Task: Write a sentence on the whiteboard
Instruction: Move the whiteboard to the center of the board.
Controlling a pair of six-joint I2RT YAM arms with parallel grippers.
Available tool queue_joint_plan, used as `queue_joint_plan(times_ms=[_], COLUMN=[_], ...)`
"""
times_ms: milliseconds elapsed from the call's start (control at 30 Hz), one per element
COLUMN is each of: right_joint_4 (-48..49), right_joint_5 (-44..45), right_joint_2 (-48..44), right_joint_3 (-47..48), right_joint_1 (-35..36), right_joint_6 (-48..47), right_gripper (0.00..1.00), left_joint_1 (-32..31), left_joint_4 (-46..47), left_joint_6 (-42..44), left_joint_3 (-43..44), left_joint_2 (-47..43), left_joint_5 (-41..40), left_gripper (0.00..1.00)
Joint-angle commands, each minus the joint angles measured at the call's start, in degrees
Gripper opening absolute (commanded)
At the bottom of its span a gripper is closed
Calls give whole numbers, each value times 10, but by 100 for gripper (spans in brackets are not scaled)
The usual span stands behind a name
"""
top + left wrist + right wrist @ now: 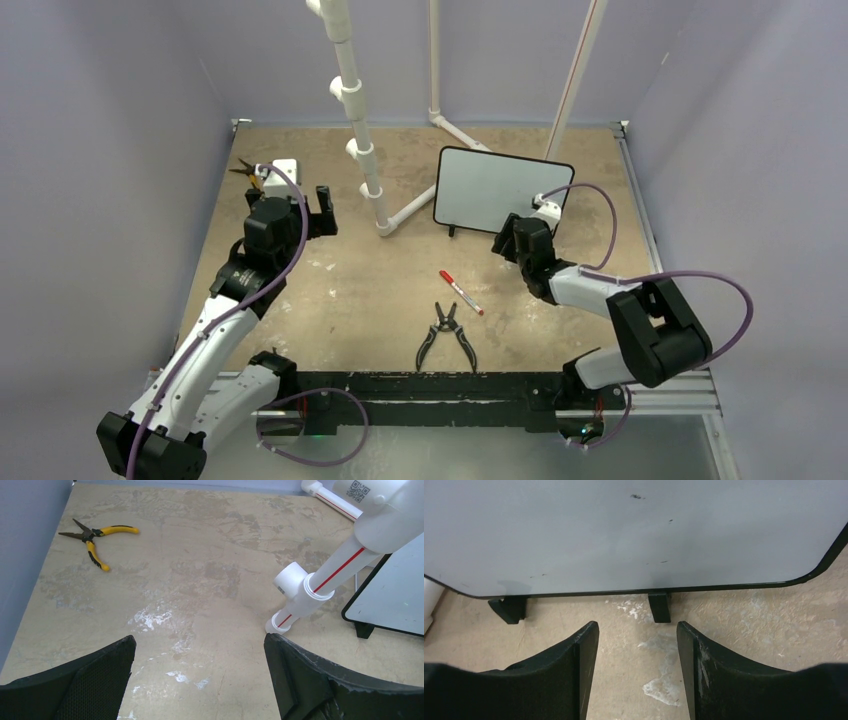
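The whiteboard [500, 188] is blank; the red marker [461, 292] lies on the desk [350, 290]. Both are empty: the left gripper [199, 639] wide open, the right gripper [638, 625] part-open near the board's foot. Next, grasp the whiteboard.

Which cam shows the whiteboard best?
Top external: nearly the whole small white black-framed whiteboard and where it stands on the table. Right wrist: only its lower part and feet, close up. Left wrist: just one corner.

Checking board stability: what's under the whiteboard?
Under the whiteboard: two black feet resting on the tan table. The table behind the board isn't covered.
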Motion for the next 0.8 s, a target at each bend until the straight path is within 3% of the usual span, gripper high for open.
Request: queue_joint_plan(times_ms=[0,433,767], right_joint_4=[19,20,-4], right_joint_5=[28,9,11], right_joint_2=[19,52,75], right_joint_3=[24,46,66], right_joint_1=[-14,-26,-25], right_joint_6=[-3,-11,-11], right_gripper=[60,45,38], left_joint_1=[4,4,4], left_joint_4=[16,14,13], left_joint_6=[7,7,8], left_joint_3=[-1,0,0], left_joint_2=[-8,-4,-3], left_joint_5=[-1,-3,-6], left_gripper=[99,99,99])
